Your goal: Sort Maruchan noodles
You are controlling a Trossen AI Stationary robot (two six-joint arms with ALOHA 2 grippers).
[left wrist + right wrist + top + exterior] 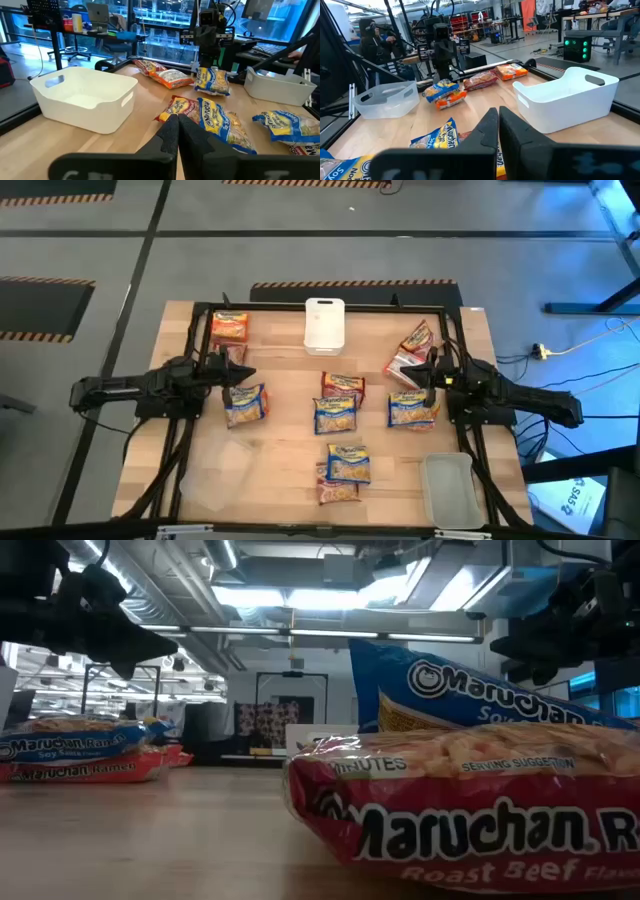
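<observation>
High view: I saw both end effectors, left (243,368) and right (424,372), closed and empty above the Maruchan noodles (335,414).

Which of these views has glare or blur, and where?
Low view: ceiling lights blow out to white, and the near red Maruchan packet fills the lower right, soft at its near edge. Left wrist view: the left hand is a blurred dark mass. Right wrist view: the right hand likewise. High view: evenly lit.

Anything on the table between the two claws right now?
Yes: in the high view, between the left claw and right claw lie a red packet and a blue packet, overlapping mid-table.
</observation>
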